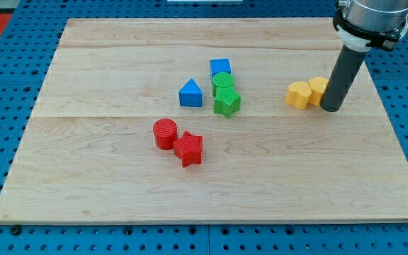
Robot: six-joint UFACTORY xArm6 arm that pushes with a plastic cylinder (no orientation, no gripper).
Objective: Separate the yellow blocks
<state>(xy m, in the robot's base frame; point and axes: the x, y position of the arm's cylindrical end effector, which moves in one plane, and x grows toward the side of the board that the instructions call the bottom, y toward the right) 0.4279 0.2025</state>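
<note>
The two yellow blocks sit touching at the surface's (pixel 83 177) right side: a yellow heart (pixel 299 94) on the view's left, a second yellow block (pixel 317 88) beside it, partly hidden by the rod. My tip (pixel 331 109), the tool, stands against that second block's right side; it has no jaws and holds nothing.

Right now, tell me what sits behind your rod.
The rod covers the right side of the second yellow block, so its shape is unclear. My tip is at that block's right; the yellow heart-like block touches its left.
</note>
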